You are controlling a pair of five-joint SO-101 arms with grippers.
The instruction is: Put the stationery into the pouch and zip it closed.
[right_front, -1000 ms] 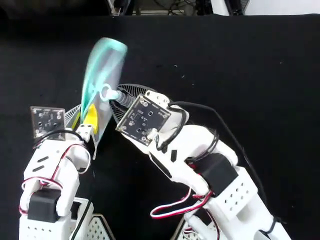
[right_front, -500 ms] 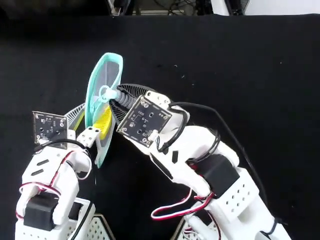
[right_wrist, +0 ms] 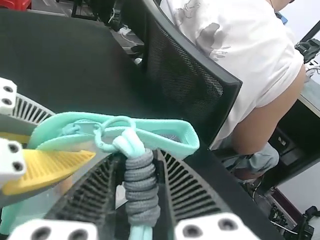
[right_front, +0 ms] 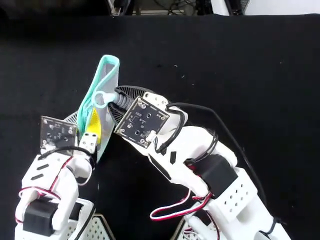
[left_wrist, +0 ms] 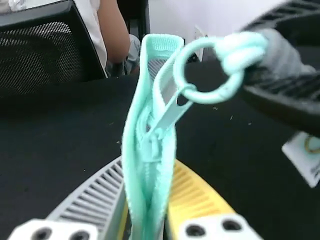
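The pouch [right_front: 103, 92] hangs edge-up off the worktop [right_front: 235, 65], at about 10 o'clock from the middle of the high view. It is stretched between the two arms. The left jaws, one yellow and one grey, pinch its 6 o'clock end flat. The right jaws come in from its 3 o'clock side and are clamped on the grey-wrapped cord [right_wrist: 140, 182] tied to the mint pull ring [left_wrist: 206, 70].

The slider [left_wrist: 156, 136] sits partway along the zip, and the two edges gape a little beyond it towards the far tip. So the closing looks unfinished. Whether the stationery is inside cannot be told.

To finish well, the right arm should draw the cord straight along the line of the teeth, towards the pouch's 12 o'clock tip, and not sideways. A sideways pull would likely twist the soft fabric and jam the slider. The left jaws need to hold firm against that pull so the zip stays taut. If the fabric buckles, easing the tension and realigning seems wiser than tugging harder.

No writing on the pouch can be read. A white label [left_wrist: 306, 152] at 3 o'clock in the left wrist view carries a mark too blurred to make out.
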